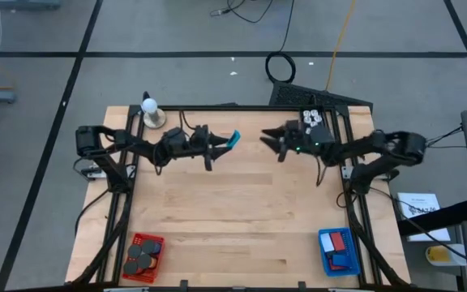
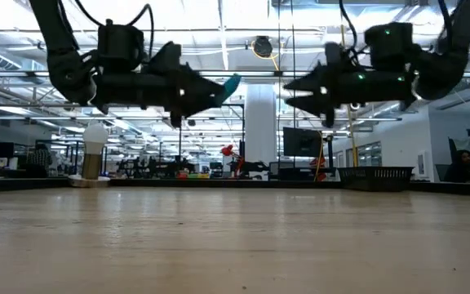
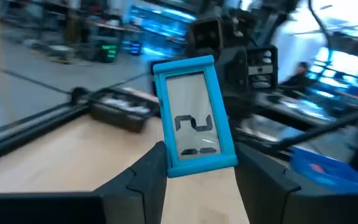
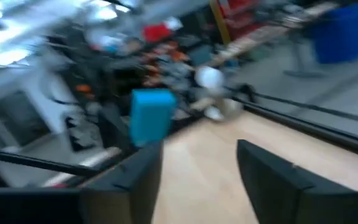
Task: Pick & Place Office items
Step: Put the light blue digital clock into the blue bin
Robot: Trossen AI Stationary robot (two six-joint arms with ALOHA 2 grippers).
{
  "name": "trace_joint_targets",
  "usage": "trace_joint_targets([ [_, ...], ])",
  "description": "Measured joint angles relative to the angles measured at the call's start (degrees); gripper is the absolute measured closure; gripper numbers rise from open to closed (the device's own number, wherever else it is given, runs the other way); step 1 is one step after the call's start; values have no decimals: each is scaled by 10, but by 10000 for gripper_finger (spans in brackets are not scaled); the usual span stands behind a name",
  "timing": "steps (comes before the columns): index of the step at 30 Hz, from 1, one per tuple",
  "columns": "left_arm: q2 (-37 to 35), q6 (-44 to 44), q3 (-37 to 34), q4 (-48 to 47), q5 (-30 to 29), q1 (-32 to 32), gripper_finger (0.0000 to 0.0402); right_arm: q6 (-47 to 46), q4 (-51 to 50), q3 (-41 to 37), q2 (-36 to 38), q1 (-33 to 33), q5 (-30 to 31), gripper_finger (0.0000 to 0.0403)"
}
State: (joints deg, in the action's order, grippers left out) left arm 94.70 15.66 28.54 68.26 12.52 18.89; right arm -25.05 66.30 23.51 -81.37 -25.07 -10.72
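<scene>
Blue block [image 3: 194, 115] above wooden table [image 1: 233, 219]

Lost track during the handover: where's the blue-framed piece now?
High view: the blue-framed piece is in the left claw, raised over the table's far middle, facing the open, empty right claw.
</scene>
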Motion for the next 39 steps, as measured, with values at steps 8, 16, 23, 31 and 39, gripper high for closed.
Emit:
trace_joint_targets([
  [8,1,-17,20,27,45,-23,238,-29,111,112,-141,67,-1,110],
  [16,1,-19,20,41,56,-42,239,-71,232,126,-205,73,-44,83],
  [23,0,-6,20,67,54,-43,239,-53,233,170,-228,101,-49,83],
  [31,0,-1,20,65,53,-43,239,-41,234,176,-226,102,-45,83],
  [39,0,-1,20,64,50,-43,238,-42,197,209,-226,102,-45,86],
])
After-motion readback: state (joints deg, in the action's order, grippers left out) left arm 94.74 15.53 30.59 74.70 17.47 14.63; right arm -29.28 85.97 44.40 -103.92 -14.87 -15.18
